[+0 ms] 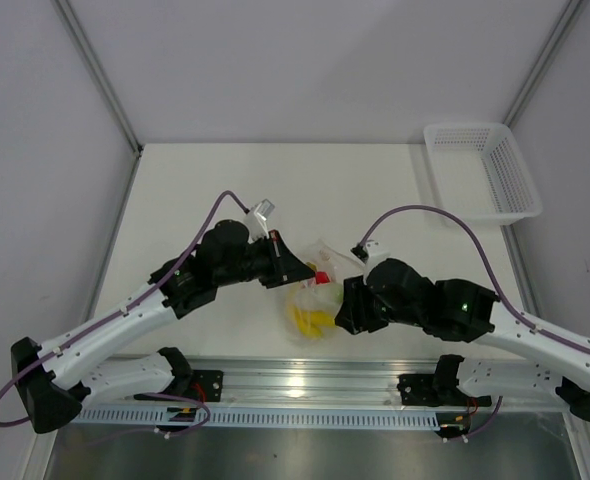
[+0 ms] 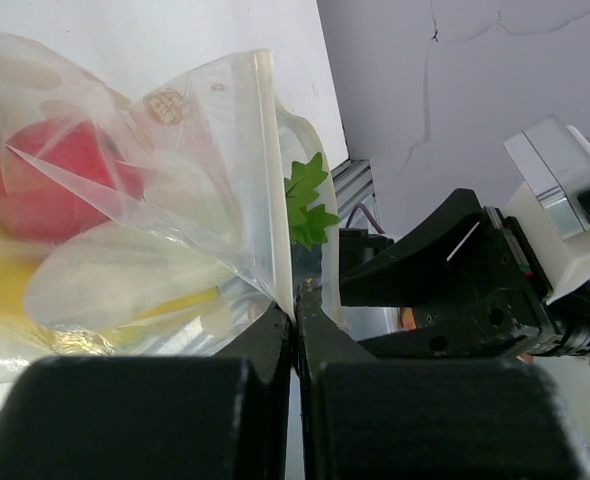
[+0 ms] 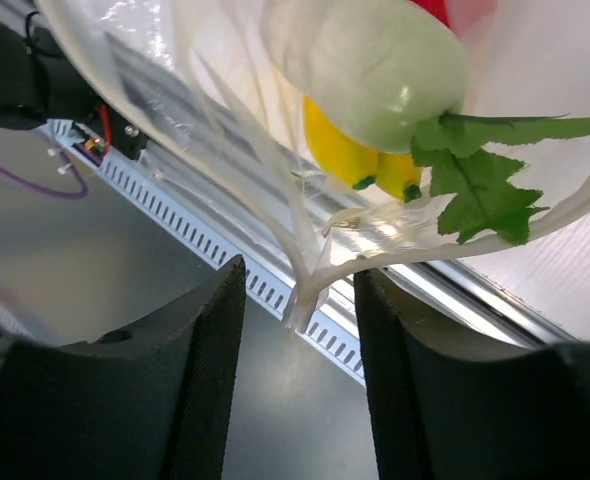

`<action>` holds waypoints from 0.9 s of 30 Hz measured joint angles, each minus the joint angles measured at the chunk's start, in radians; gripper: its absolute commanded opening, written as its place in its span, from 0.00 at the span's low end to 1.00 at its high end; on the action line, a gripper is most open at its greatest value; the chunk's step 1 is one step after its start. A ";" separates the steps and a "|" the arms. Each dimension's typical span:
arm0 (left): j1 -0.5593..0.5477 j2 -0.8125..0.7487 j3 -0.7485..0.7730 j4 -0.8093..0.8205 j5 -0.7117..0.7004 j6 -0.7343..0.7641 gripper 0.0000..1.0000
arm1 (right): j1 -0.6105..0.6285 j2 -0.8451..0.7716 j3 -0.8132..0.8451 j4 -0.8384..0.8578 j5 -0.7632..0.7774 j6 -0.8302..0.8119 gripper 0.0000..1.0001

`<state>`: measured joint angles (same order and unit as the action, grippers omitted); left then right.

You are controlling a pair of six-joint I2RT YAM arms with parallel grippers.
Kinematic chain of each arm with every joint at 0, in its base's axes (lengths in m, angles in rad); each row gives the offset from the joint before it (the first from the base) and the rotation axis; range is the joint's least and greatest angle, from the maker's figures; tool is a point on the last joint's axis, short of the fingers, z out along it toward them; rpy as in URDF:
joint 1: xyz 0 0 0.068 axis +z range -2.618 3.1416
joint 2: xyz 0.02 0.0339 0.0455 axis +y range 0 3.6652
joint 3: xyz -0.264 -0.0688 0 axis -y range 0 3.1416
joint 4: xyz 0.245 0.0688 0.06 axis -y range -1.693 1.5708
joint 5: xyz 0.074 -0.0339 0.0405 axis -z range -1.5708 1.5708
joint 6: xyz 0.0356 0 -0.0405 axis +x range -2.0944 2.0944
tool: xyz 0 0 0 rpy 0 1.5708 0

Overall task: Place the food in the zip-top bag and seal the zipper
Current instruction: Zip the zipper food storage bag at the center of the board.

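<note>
Three toy foods sit inside the zip-top bag (image 1: 313,290), which is between the two arms near the 6 o'clock edge of the table (image 1: 205,190). Through the clear plastic show the round red fruit (image 2: 50,180), the white radish (image 2: 125,275) and the yellow banana bunch (image 3: 360,160), which in the right wrist view is at the radish's 6 o'clock. The green leaves (image 2: 305,205) lie between the two lips of the mouth, which stand apart there. The left hand (image 2: 295,315), at the bag's 10 o'clock, has its fingers pressed together on the whitish zipper (image 2: 272,200) strip, pinching the bag's edge. The right hand (image 3: 300,280), at the bag's 4 o'clock, stands wide apart, its fingers (image 3: 205,370) on either side of a corner of the seam and not touching it. A white mesh basket (image 1: 480,170) sits at the table's 2 o'clock corner.
</note>
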<state>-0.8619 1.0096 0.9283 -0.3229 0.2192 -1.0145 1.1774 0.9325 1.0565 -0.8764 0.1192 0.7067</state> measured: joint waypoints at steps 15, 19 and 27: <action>-0.007 -0.029 -0.052 0.014 -0.028 -0.006 0.04 | 0.024 0.068 -0.004 -0.008 0.186 -0.038 0.00; -0.010 -0.071 -0.077 -0.025 -0.094 0.007 0.38 | 0.026 0.110 0.102 -0.066 0.200 -0.129 0.00; -0.011 -0.234 -0.130 -0.152 -0.284 0.027 0.79 | 0.054 0.169 0.378 -0.145 0.261 -0.364 0.00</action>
<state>-0.8730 0.7753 0.7982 -0.4747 -0.0647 -0.9874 1.2312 1.1011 1.4342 -1.0214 0.3805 0.3428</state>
